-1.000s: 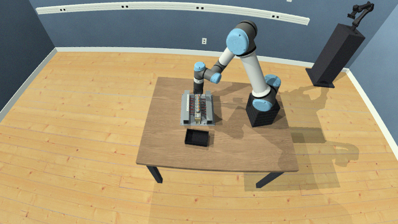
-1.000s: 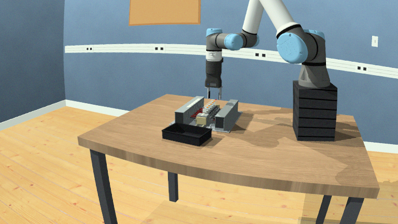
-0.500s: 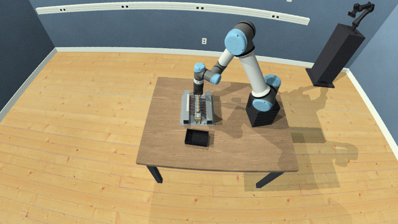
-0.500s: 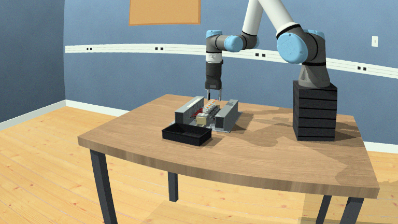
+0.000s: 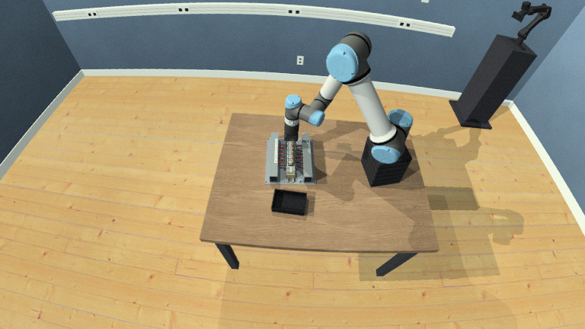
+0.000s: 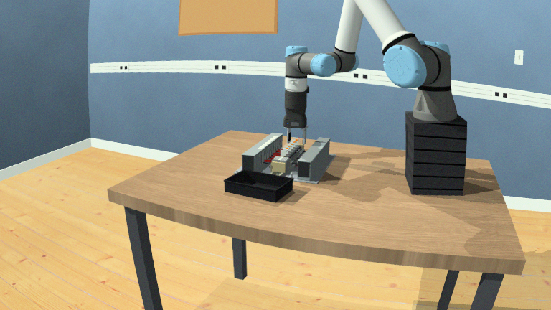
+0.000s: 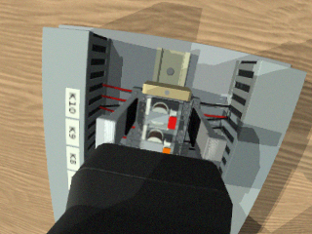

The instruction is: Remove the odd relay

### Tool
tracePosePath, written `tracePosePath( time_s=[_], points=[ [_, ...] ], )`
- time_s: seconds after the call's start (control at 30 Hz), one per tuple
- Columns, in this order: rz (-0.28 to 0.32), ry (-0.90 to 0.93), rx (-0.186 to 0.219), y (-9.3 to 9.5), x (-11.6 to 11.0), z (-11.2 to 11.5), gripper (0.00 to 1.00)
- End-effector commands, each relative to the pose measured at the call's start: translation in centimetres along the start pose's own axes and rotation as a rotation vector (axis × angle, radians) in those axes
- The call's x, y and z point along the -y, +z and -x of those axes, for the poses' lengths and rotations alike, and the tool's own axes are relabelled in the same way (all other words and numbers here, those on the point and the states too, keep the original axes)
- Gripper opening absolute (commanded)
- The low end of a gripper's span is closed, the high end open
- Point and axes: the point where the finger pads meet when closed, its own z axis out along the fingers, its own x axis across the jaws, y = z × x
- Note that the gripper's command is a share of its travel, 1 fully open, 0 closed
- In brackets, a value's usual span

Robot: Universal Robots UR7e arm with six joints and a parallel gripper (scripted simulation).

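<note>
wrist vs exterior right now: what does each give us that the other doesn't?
Wrist only: a straight-down look into the relay panel, with a red button and an orange one near the gripper body, plus the white label strip on the panel's left wall. The fingertips themselves show, one on each side of the end relay.

Exterior only: the black parts tray in front of the panel, the arm's black pedestal, and the open gripper poised just above the relay row, holding nothing.

Both: the panel lying flat on the table.
</note>
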Motion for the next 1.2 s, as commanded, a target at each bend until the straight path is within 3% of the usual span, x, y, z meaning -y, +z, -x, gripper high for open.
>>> tracePosePath(
  time_s=[0.0,1.17],
  points=[
    [-0.001,0.000,0.001,0.36,0.03,0.06,0.98],
    [-0.001,0.000,0.001,0.81,0.03,0.05,0.98]
  ],
)
